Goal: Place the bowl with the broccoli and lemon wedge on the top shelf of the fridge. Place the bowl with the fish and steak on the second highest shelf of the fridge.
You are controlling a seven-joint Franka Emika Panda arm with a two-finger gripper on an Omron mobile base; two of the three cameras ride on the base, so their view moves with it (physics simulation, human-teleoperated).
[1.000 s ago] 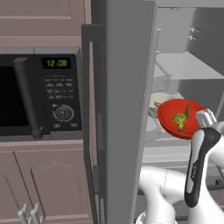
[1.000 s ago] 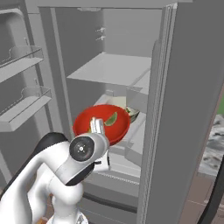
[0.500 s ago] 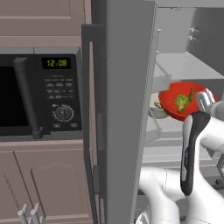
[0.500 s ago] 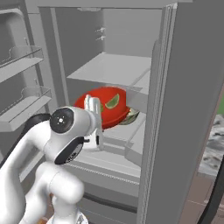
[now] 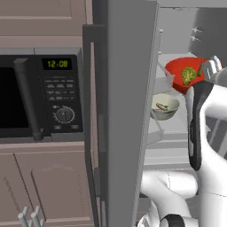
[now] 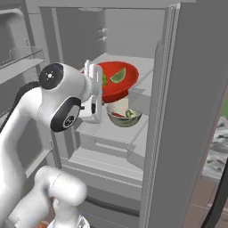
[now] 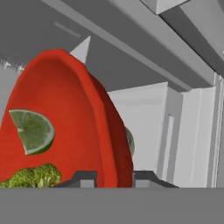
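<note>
I see the red bowl held up inside the open fridge, at the level of an upper shelf. In the hand view the jaws are clamped on the rim of this bowl: one dark fingertip sits inside the bowl and the other one outside, with the red wall between them. The gripper holds the bowl so that it appears tilted in that view.

Inside the red bowl I see a lemon wedge, green and pale, and a piece of broccoli just beside the inner fingertip. In the left base view the broccoli also shows as a green spot in the bowl, near the white wrist of the arm.

Below the red bowl, on a lower shelf, stands a second bowl, pale in colour, with some food in it; I cannot tell exactly what food. The two bowls are apart, the red one above.

To the left of the fridge door there is a black microwave above brown cabinets.
</note>
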